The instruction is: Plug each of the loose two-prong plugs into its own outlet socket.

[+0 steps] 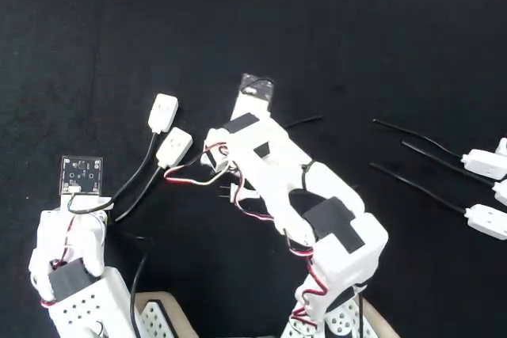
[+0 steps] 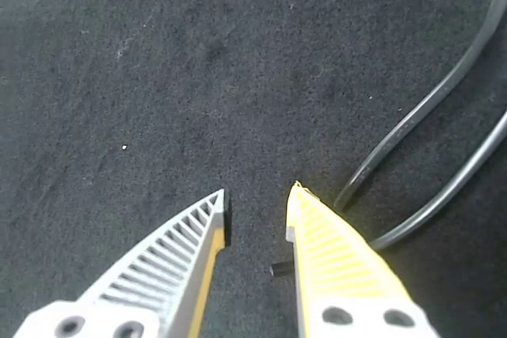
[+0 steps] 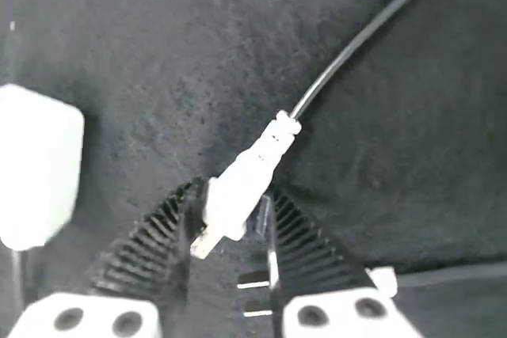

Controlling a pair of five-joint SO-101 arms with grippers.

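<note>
My right gripper (image 3: pixel 234 193) is shut on a slim white two-prong plug (image 3: pixel 238 195), whose thin black cord (image 3: pixel 356 45) runs away past the fingertips. A white outlet socket (image 3: pixel 36 168) lies close beside it. From above, the right arm (image 1: pixel 261 156) stretches over the table's middle next to two white outlet sockets (image 1: pixel 162 112) (image 1: pixel 174 148). More white outlet sockets with short black cords lie at the right edge. My left gripper (image 2: pixel 257 195) is open just above the cloth, nothing between its fingers, with two black cords (image 2: pixel 428 108) beside it.
The black cloth (image 1: pixel 356 45) covers the whole table. The cords of the two sockets beside the right arm run down-left toward the left arm (image 1: pixel 67 239). Red and white wires (image 1: pixel 190 173) hang off the right arm. The table's far edge runs along the top.
</note>
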